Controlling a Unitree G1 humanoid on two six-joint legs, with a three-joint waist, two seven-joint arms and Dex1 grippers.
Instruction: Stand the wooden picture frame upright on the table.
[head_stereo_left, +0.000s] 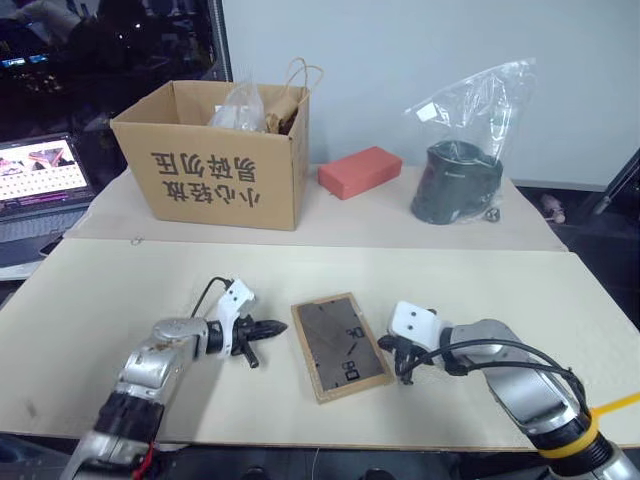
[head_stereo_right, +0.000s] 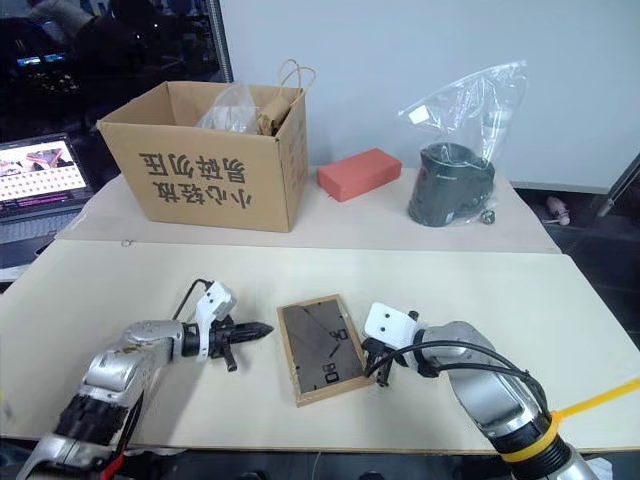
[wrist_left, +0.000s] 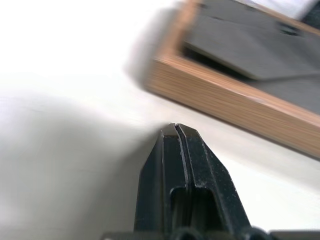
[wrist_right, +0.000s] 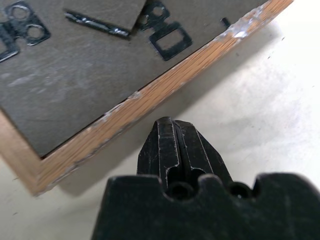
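Grippers first: my left gripper has its two black fingers pressed together on nothing, its tip resting low over the table just beside the left long edge of the wooden picture frame, apart from it by a narrow strip of bare tabletop. In the left wrist view the joined fingertips point toward the frame's light-wood side rail, without touching it. My right gripper is likewise closed and empty, angled downward, its tip near the frame's right long edge; in the right wrist view the closed fingertips sit just short of the wooden rim, whose edge shows pale scuffs.

Frame position: it lies flat on the near half of the table, between my two grippers, back side up, slightly turned so that its long edges run obliquely away from me. The dark brown back panel shows small metal hanging clips and a thin dark bar.

Farther field: on the far part of the table stand an open cardboard box with printed characters on its side and bags inside it, a red block to its right, and a dark object inside a clear plastic bag. A laptop sits at the far left edge.
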